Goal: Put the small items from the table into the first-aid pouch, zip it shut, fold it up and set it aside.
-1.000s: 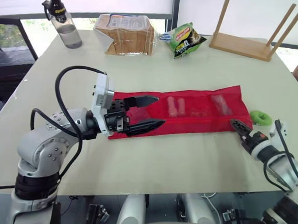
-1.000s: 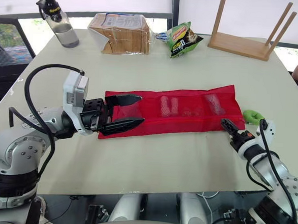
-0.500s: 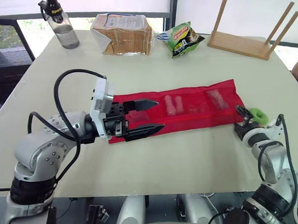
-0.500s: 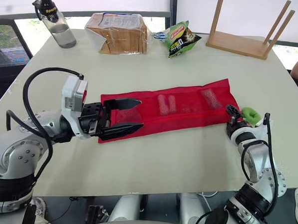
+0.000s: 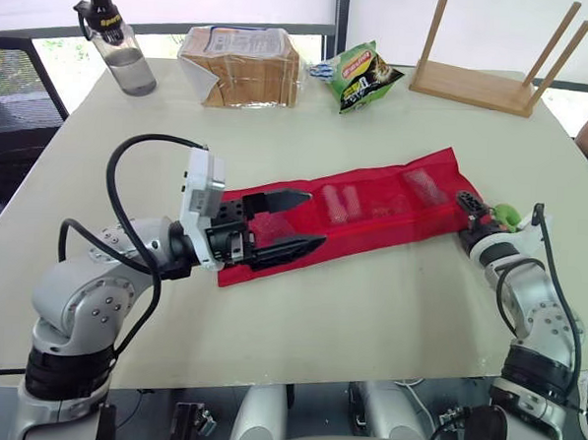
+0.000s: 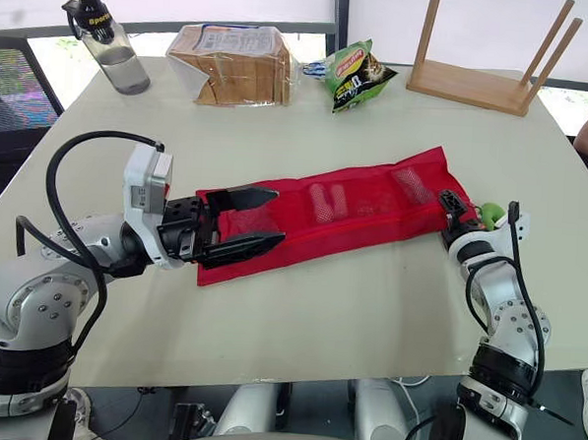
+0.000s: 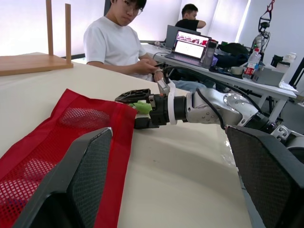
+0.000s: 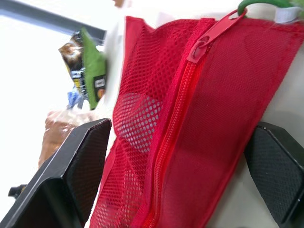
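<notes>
Leftward, left gripper [image 5: 319, 219] with fingers spread apart over the left end of a long red mesh zip pouch [image 5: 383, 217], which lies flat on the beige worktop [image 5: 368, 313], right gripper [image 5: 467, 204] with fingers apart astride the pouch's right end, small green ring [image 5: 505, 213] just beside it.

The flat mesh fabric pouch [image 5: 373, 209] is bright red all over, its netted pockets a fine grid of holes, with a matching red plastic zip pull [image 8: 211, 38]. The small looped item [image 5: 504, 213] at its end is lime green. The smooth bench [image 5: 368, 313] is pale beige. The left tool [image 5: 314, 219] and the right tool [image 5: 465, 201] have black fingers with finely dotted pads. The crinkled snack packet [image 5: 364, 78] is green with yellow print.
</notes>
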